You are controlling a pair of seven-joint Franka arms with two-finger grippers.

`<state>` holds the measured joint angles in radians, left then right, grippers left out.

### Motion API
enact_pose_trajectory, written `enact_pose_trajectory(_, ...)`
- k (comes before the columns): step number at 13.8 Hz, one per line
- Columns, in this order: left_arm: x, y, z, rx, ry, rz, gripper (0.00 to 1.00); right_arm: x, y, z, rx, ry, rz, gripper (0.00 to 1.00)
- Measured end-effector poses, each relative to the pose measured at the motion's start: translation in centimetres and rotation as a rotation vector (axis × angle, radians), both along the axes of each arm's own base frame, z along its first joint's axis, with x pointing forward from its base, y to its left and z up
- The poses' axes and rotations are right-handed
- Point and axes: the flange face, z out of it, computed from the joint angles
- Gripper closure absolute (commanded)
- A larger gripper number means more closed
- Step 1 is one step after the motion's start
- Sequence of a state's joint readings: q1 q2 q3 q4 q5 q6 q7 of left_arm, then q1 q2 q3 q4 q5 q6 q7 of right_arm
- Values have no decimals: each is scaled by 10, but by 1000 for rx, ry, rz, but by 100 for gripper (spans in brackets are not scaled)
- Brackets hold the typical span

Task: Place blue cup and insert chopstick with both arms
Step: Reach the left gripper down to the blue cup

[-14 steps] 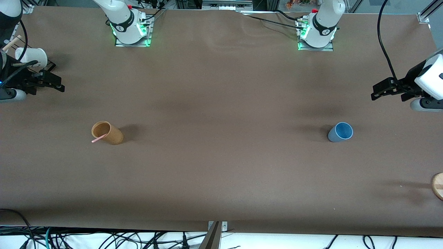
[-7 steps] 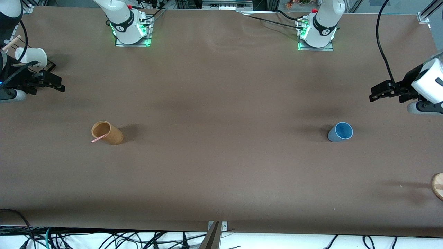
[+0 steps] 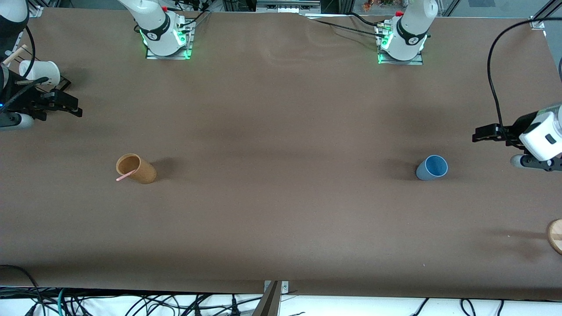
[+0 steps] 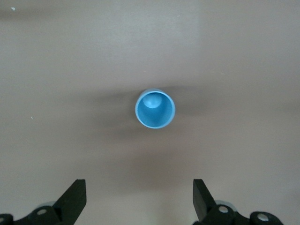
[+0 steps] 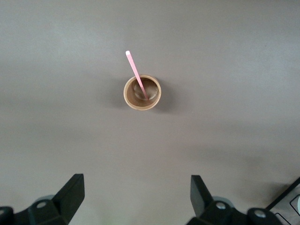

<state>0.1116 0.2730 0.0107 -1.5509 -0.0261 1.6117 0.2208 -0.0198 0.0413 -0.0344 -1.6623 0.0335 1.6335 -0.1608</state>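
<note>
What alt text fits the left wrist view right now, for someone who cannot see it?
The blue cup stands upright on the brown table, seen from straight above so its bright blue inside shows. The left pincer is open, its two black fingers at the picture's edge, not touching the cup.

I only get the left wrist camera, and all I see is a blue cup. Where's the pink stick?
Observer: The chopstick leans in a tan cup toward the right arm's end of the table.
Operator: Is somebody holding it?
Observer: No. The right gripper hangs open over bare table near a white cup.
Operator: Is my gripper over the blue cup?
Observer: Yes, roughly. The left gripper, open, is high over the blue cup.
</note>
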Motion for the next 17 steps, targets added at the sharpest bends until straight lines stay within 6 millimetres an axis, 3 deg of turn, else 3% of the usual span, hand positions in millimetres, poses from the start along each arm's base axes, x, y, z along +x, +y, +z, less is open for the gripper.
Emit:
enact_pose_trajectory(2, -1, 10, -30, 11, -8, -6, 0, 0, 0, 0, 0, 0, 0, 0)
enact_pose_trajectory(8, -18, 6, -135, 28, -88, -15, 0, 0, 0, 0, 0, 0, 0, 0)
enact_pose_trajectory(17, -31, 4, -189, 37, -144, -17, 0, 0, 0, 0, 0, 0, 0, 0)
